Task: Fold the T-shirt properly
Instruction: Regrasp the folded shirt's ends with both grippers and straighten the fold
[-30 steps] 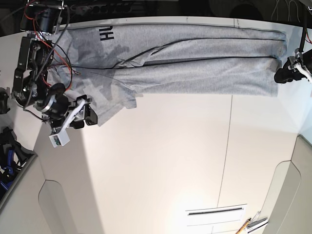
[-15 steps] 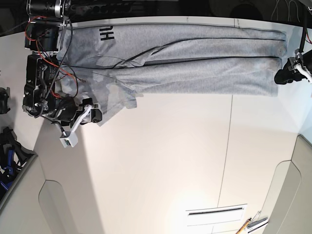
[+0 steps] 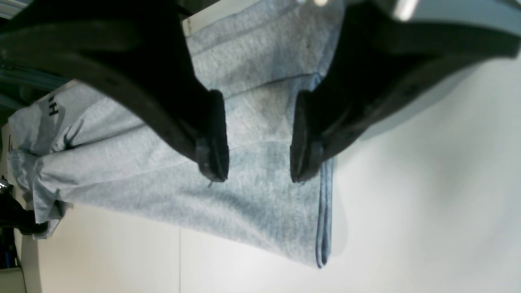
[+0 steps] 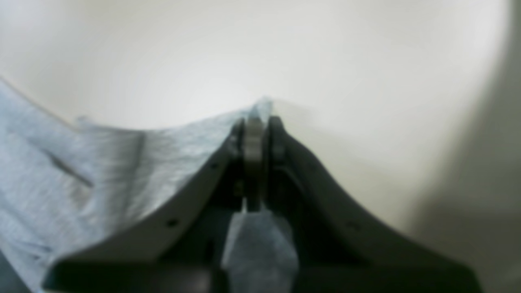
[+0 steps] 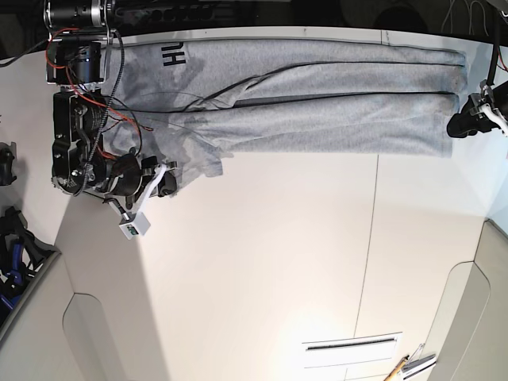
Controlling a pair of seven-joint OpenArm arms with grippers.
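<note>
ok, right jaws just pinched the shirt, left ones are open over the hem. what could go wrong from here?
1. The right gripper holds only a thin tip of the T-shirt at the very ends of its jaws; a pull may slip it free.
2. The left gripper is open above the hem, holding nothing, so that end could drag if the right arm pulls.
3. The sleeve area near the right gripper looks bunched; folding now may lock in creases.

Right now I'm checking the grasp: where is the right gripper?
In the base view the right gripper sits at the left, shut on the T-shirt sleeve corner above the white table.
</note>
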